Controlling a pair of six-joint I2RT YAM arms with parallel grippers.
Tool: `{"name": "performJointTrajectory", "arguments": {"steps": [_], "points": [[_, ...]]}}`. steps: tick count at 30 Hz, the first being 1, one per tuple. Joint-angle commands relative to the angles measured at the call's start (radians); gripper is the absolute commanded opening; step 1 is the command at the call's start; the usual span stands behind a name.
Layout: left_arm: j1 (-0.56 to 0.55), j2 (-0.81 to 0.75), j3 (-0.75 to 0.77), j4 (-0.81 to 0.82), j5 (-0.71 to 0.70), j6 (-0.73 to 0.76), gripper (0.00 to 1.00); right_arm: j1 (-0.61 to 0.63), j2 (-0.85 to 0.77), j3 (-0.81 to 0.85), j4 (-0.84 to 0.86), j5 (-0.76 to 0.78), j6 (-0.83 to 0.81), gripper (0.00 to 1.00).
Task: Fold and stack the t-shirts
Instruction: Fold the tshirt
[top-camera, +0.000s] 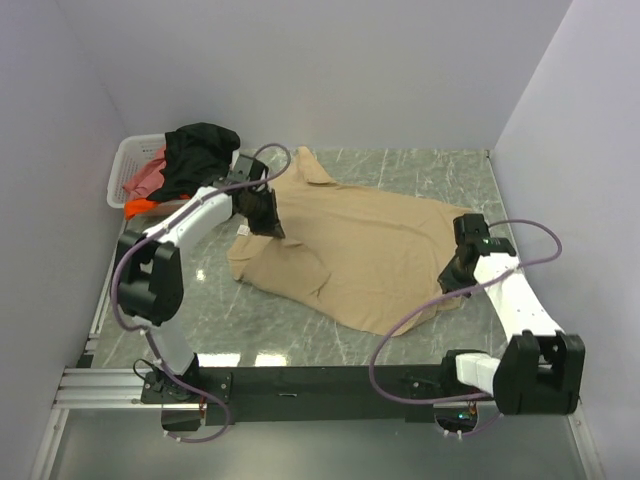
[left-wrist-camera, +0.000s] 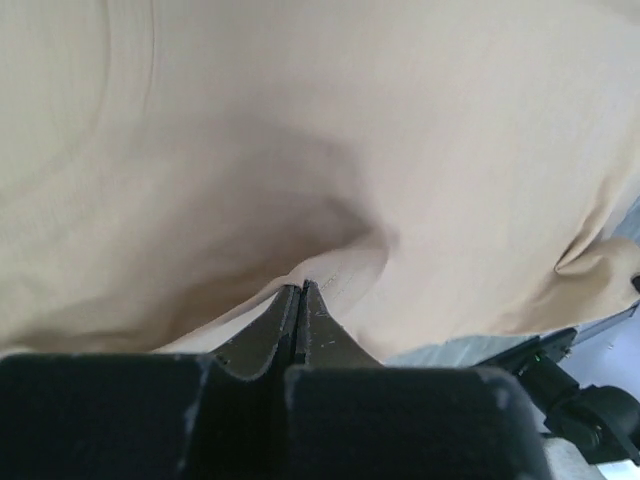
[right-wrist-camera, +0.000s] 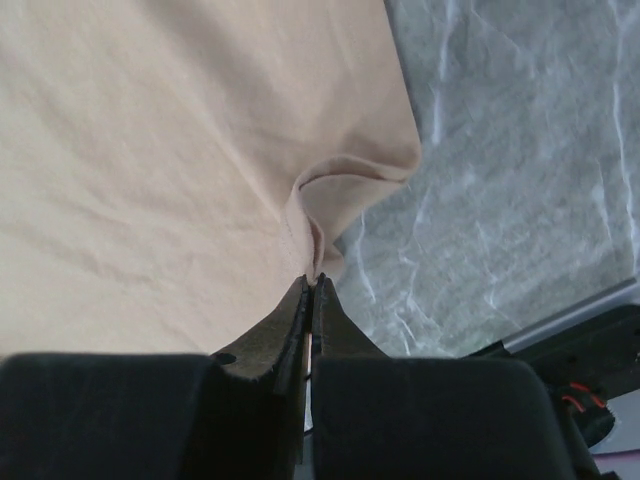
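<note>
Two pairs of fingers are pinched shut on the tan t-shirt (top-camera: 370, 260), which lies spread and somewhat rumpled across the middle of the grey marbled tabletop (top-camera: 420, 170). Your left fingers (left-wrist-camera: 268, 335) are closed tight on a small fold of cloth at the shirt's left part, and the fabric puckers up to their tips. Your right fingers (right-wrist-camera: 285, 325) nip a bunched bit of hem at the shirt's right edge, with bare tabletop just beside it. At the far left corner you have the white lattice basket (top-camera: 122, 158): a black t-shirt (top-camera: 200, 150) is heaped on top and spills over its rim, with a pink-red t-shirt (top-camera: 148, 178) and an orange t-shirt (top-camera: 140, 207) showing beneath it
</note>
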Motion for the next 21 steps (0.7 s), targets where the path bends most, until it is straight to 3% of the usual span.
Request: {"name": "performJointTrajectory", "arguments": {"steps": [1, 10, 21], "points": [[0.013, 0.08, 0.127, 0.009, 0.038, 0.121, 0.01, -0.026, 0.073, 0.075, 0.074, 0.008, -0.058, 0.0], [0.028, 0.223, 0.318, 0.0, 0.066, 0.214, 0.01, -0.13, 0.262, 0.209, 0.09, 0.005, -0.17, 0.0], [0.081, 0.245, 0.44, 0.062, 0.235, 0.291, 0.0, -0.138, 0.429, 0.367, 0.057, 0.007, -0.223, 0.0]]}}
